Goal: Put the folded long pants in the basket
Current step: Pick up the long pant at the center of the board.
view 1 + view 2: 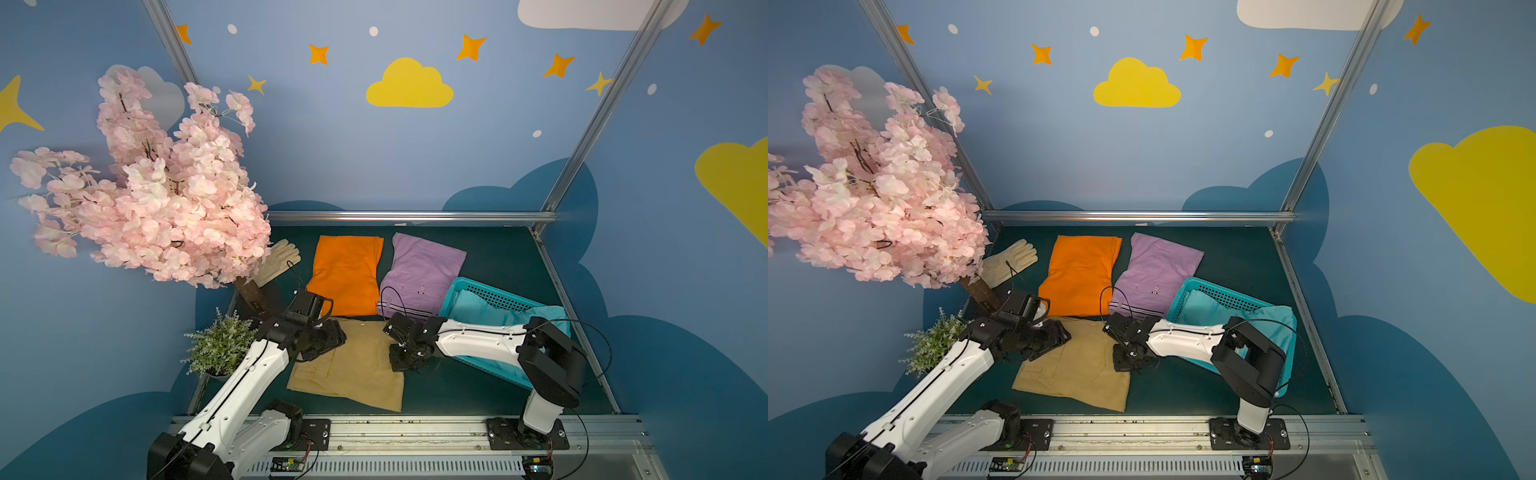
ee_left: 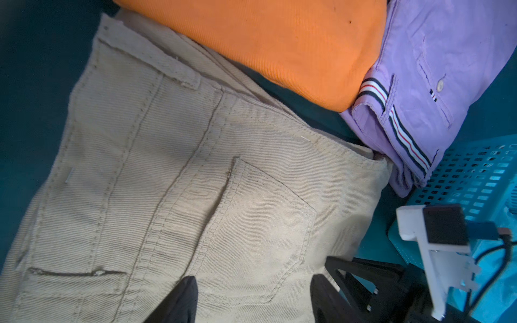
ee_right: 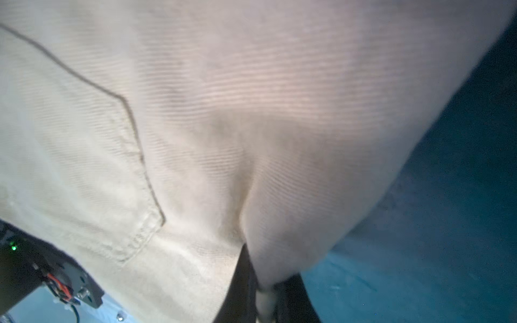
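right gripper (image 3: 265, 282) clamped tight w/ khaki pants (image 3: 195, 112) pinched.

We see a big tree of pink cloth flowers (image 1: 158, 187) on the left, and a cream cloth glove (image 1: 280, 255) peeks out from under it. A small green leafy plant (image 1: 220, 345) stands near its brown trunk (image 1: 253, 293).

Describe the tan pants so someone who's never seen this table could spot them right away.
On the dark green table, look at the side nearest the arms' bases. The tan pants lie there, in front of the orange pants and lilac pants. They are the only khaki garment, with stitched pockets, and the right gripper has its jaws shut on their edge.
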You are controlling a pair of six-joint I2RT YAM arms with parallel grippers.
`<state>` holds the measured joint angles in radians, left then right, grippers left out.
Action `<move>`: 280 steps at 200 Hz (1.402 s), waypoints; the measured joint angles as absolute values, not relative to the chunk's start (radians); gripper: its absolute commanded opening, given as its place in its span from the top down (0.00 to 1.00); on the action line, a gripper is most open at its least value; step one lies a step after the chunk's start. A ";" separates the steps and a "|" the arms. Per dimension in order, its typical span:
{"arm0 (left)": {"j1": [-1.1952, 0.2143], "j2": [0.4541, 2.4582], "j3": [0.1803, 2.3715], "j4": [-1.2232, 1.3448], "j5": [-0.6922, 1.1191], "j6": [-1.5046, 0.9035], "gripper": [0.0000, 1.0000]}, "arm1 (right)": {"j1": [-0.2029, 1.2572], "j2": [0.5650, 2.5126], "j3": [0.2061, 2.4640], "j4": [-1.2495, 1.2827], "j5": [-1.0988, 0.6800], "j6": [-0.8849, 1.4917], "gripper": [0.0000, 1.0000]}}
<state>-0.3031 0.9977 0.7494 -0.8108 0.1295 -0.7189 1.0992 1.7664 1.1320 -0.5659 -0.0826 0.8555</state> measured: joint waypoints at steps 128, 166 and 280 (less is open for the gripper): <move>-0.304 1.048 0.627 -0.787 0.105 -0.796 0.24 | 0.822 1.728 1.280 -0.873 -0.104 0.526 1.00; -0.332 1.047 0.533 -0.760 0.129 -0.844 0.27 | 0.819 1.729 1.272 -0.866 -0.119 0.514 1.00; -0.339 1.106 0.461 -0.624 0.188 -0.912 0.82 | 0.815 1.726 1.225 -0.849 -0.154 0.511 1.00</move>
